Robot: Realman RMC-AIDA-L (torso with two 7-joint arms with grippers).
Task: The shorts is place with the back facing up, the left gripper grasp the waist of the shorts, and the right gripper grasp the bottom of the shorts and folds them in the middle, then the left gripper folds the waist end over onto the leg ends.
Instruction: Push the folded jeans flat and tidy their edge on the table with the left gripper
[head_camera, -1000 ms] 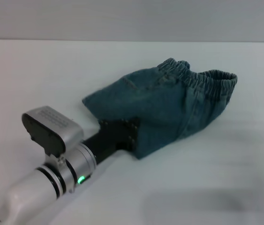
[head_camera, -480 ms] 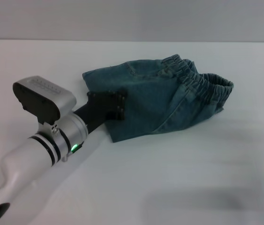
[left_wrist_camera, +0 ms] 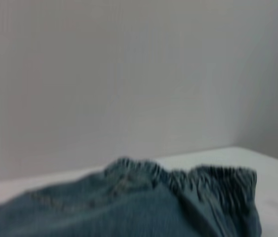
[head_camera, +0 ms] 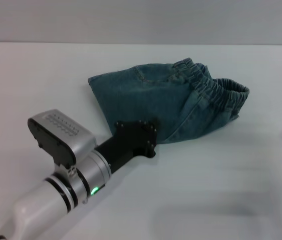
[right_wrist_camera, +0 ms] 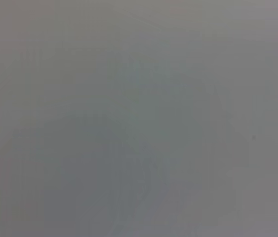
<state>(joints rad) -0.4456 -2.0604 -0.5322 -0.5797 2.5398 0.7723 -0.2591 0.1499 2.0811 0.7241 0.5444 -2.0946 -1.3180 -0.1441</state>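
Observation:
The blue denim shorts (head_camera: 171,102) lie folded in a compact bundle on the white table (head_camera: 221,190). Their ruffled elastic waist (head_camera: 216,90) is on top at the right end. The left gripper (head_camera: 150,136), a black claw on a silver arm with a green light, sits at the near edge of the bundle, touching or just short of the cloth. The left wrist view looks low across the denim (left_wrist_camera: 129,207) toward the waist (left_wrist_camera: 203,177). I cannot make out the leg ends. The right gripper is out of view.
A grey wall (head_camera: 141,20) runs behind the table's far edge. The right wrist view shows only a plain grey surface.
The left gripper dragged the bundle a little to the left, then drew back toward me and to the right, off the cloth to its near edge. The shorts have lain still for the last half second.

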